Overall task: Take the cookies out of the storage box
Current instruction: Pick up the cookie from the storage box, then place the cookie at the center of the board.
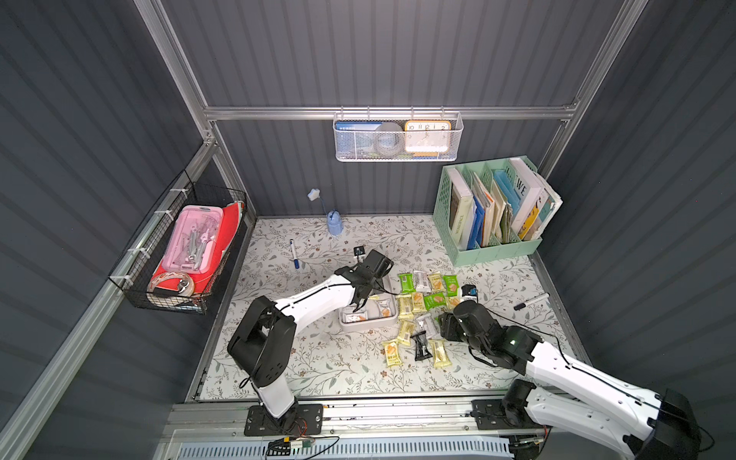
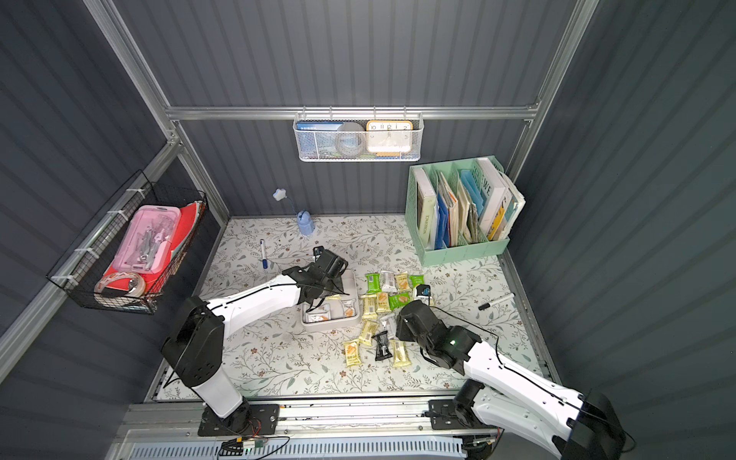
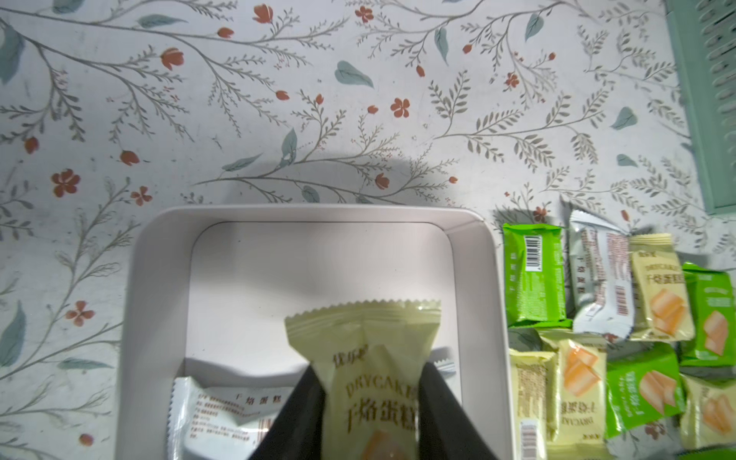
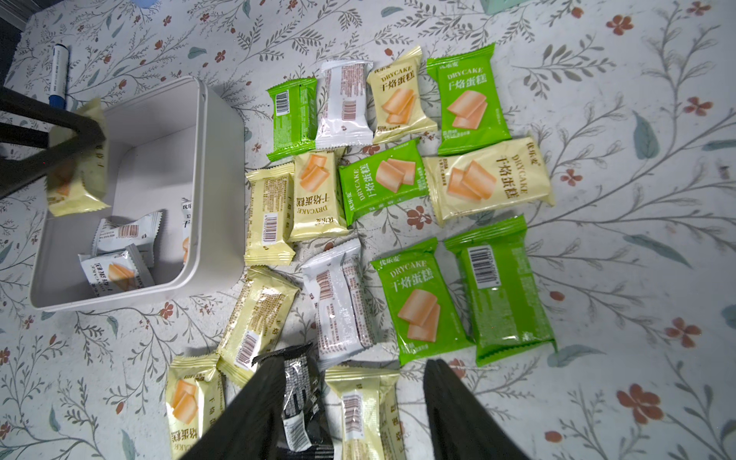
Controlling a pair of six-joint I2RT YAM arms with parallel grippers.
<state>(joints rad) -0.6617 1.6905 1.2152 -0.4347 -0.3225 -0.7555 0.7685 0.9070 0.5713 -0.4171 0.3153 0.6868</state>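
Pale-yellow packet (image 3: 370, 378) hangs clenched in the left jaws over the storage box (image 3: 310, 213), where white packets (image 4: 119, 235) lie. Right jaws gape empty above cookies (image 4: 382, 175) on the desk (image 3: 278, 119). Next, likely: carry it past the wall, release.

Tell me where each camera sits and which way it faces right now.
Both top views: high on the robot's side, looking down and inward at the floral table; left arm and right arm show.
Left wrist: behind the left tool, looking down into the storage box; its fingers show, shut on a pale yellow cookie packet.
Right wrist: behind the open right tool, looking down at the laid-out cookies; its fingers show.
Shared: both wrist views show the box, the held packet and the cookies beside it.
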